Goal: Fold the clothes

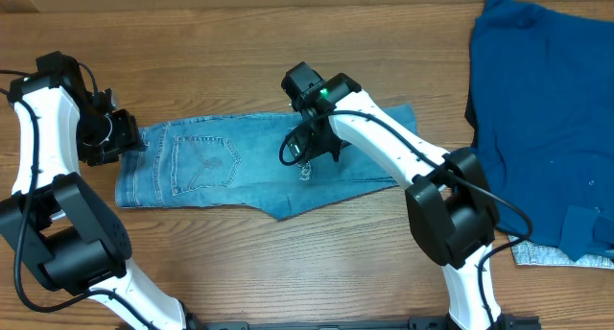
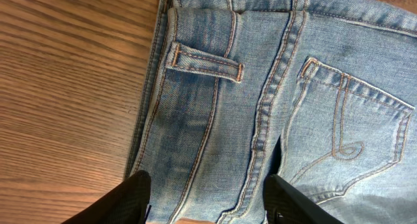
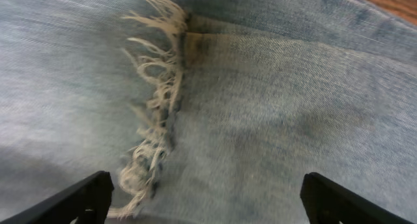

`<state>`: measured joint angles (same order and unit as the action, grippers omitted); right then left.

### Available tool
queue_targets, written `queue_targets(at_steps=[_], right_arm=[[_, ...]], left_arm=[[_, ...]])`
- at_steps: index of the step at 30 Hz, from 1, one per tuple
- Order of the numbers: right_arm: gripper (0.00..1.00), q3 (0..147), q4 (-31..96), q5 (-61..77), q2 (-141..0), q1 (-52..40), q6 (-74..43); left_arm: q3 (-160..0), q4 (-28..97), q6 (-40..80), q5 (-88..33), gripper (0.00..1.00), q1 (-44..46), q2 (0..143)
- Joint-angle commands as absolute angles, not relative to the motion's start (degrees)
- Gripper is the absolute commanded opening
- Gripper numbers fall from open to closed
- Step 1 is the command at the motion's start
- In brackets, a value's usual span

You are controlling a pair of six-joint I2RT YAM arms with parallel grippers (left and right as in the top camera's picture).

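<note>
Right gripper [image 3: 205, 191] wide open, empty, above the frayed hem [image 3: 153, 120] of the jeans [image 1: 206, 162]. Left gripper [image 2: 205, 198] half-open astride the 9 o'clock waistband [image 2: 189, 120], gripping nothing. Judged mid-fold: next fold requires a fresh grasp.

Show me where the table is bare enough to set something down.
Bare wood runs along the far side of the table, behind the jeans, and in a strip along the near edge in front of them. Crowded: the centre, covered by the jeans, and the right side, under the dark blue garment.
</note>
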<state>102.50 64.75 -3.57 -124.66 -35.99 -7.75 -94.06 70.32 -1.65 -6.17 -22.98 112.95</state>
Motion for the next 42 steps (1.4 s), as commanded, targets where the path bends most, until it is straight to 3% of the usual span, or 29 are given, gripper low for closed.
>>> queue_targets(at_steps=[1,15,22,26,28,29,31,39,41,42], right_arm=[[0.93,102.19,63.61,-4.86,-126.26,-36.05,-12.12],[0.91,102.15,61.34,-3.36,-129.05,-37.50,-12.73],[0.74,101.45,61.17,-3.38,-129.43,-37.50,-15.35],[0.73,101.19,61.45,-3.38,-130.96,-37.50,-16.60],[0.67,101.19,61.89,-3.38,-131.81,-37.50,-16.60],[0.57,101.19,62.11,-3.38,-131.81,-37.50,-16.60],[0.47,101.25,62.24,-3.38,-131.79,-37.50,-16.60],[0.40,103.83,65.06,-6.17,-130.45,-37.43,-15.68],[0.32,105.65,66.26,-6.68,-129.58,-37.43,-14.76],[0.22,106.67,66.89,-6.79,-129.10,-37.43,-14.76]], left_arm=[[-94.98,70.39,-1.06,-7.53,0.59,-23.14,112.01],[-94.98,70.28,-1.06,-7.55,0.59,-23.14,112.01],[-94.98,70.32,-1.06,-7.57,0.60,-23.14,112.01],[-94.98,70.48,-1.06,-7.57,0.59,-23.14,112.01],[-94.98,70.48,-1.06,-7.60,0.60,-23.14,112.01],[-94.98,70.46,-1.06,-7.60,0.59,-23.14,112.01],[-94.98,70.46,-1.06,-7.60,0.59,-23.14,112.01],[-94.98,70.35,-1.08,-8.60,0.60,-23.24,112.01],[-94.98,70.24,-1.08,-8.60,0.60,-23.22,112.01],[-94.98,70.22,-1.08,-8.60,0.60,-23.22,112.01]])
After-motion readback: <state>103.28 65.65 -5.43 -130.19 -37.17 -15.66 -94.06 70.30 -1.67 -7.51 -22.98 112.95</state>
